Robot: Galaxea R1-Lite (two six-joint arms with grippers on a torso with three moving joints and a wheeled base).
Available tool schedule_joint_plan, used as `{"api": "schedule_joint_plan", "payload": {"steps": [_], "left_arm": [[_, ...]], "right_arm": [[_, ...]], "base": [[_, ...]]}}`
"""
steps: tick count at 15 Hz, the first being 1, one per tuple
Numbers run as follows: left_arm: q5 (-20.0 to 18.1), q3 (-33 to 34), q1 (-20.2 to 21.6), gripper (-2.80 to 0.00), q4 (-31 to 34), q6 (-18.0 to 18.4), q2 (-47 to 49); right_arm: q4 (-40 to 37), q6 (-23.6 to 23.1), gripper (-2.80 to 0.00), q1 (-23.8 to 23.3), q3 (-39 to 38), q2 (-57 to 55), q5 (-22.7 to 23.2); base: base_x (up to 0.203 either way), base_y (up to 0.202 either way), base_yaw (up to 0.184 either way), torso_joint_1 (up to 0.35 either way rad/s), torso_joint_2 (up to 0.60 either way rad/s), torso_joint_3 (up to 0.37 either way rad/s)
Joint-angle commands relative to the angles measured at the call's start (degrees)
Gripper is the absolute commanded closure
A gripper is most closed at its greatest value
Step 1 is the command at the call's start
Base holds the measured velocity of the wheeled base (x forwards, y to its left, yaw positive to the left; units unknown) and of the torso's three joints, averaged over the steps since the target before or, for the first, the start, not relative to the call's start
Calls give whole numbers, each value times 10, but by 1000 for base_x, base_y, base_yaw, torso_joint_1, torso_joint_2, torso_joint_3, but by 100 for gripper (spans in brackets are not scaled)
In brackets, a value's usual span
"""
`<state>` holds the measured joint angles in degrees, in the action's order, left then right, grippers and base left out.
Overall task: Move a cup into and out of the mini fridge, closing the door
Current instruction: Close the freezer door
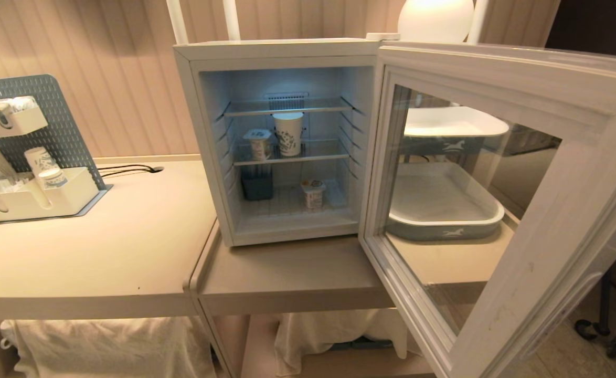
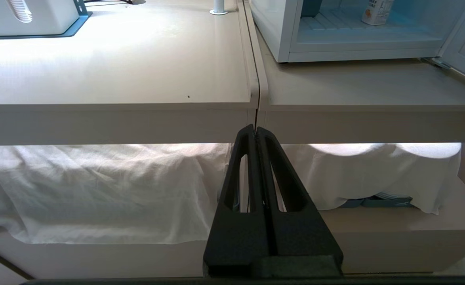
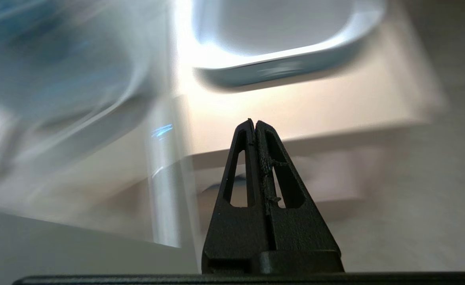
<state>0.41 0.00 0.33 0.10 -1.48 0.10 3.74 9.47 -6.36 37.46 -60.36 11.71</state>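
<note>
The white mini fridge (image 1: pixel 203 157) stands on the lower counter with its door (image 1: pixel 560 210) swung wide open toward me on the right. A white patterned paper cup (image 1: pixel 288 134) stands on the middle shelf, beside a small lidded pot (image 1: pixel 258 144). Another small pot (image 1: pixel 313 194) and a dark box (image 1: pixel 257 185) sit on the fridge floor. Neither arm shows in the head view. My left gripper (image 2: pixel 256 128) is shut and empty, low in front of the counter edge. My right gripper (image 3: pixel 255 121) is shut and empty, near the door's outer edge, with a blurred tray (image 3: pixel 288 67) beyond.
A grey-blue tray (image 1: pixel 444 226) and a second one above it show through the door glass. A pegboard organiser (image 1: pixel 30 194) with cups and sticks stands at the left of the beige table (image 1: pixel 103 252). White cloths (image 1: pixel 108 346) cover the shelf below.
</note>
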Motion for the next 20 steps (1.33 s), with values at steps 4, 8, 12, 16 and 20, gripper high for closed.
{"api": "schedule_joint_plan", "payload": {"steps": [4,8,12,16,20], "left_arm": [[0,1,0,0,0,0,0],[0,1,0,0,0,0,0],[0,1,0,0,0,0,0],[0,1,0,0,0,0,0],[0,1,0,0,0,-1,0]], "right_arm": [[131,-81,0,-67,-5,-200,537],[136,-83,0,0,-25,-178,551],[133,-71,0,94,-29,-167,494],[153,-16,0,252,-6,-193,312],[244,65,0,400,85,-328,29]], "base": [[0,0,0,0,0,0],[0,0,0,0,0,0],[0,0,0,0,0,0],[0,0,0,0,0,0],[0,0,0,0,0,0]]}}
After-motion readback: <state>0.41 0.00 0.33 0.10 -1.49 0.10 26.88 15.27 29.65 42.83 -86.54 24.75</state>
